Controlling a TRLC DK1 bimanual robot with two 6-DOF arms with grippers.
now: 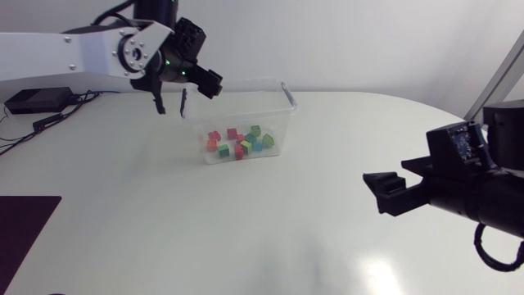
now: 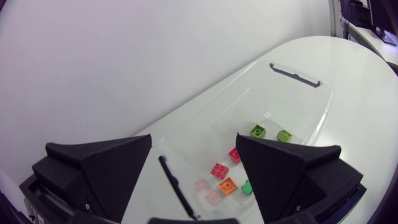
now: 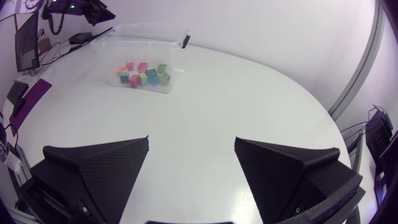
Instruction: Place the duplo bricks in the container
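**Left fingers open over the tub, every visible brick already inside**

Here's the left gripper (image 2: 194,142), fingers spread wide with nothing between them, hanging over one end of the container (image 2: 323,106). Directly beneath the gap lies one of the tub's black handles (image 2: 177,186). The second one (image 2: 295,74) sits on the far end's rim.

From the head view, that gripper (image 1: 170,105) hovers above the tub's left end. The container (image 1: 291,111) is a clear, rectangular plastic box standing on the white table (image 1: 270,229) toward its far side.

The duplo bricks (image 1: 240,143) are small studded blocks piled on the tub floor, in red, orange, lime, green, blue and pink. Around ten of them, though the pile's too tight to count for sure. The left wrist view shows six: two lime, two red, one orange, and one green half hidden behind a finger.

Across the way, the right gripper (image 1: 385,192) also has its fingers apart and empty, well clear of the tub above bare table.

A black box (image 1: 37,100) with cables sits at the table's far left.
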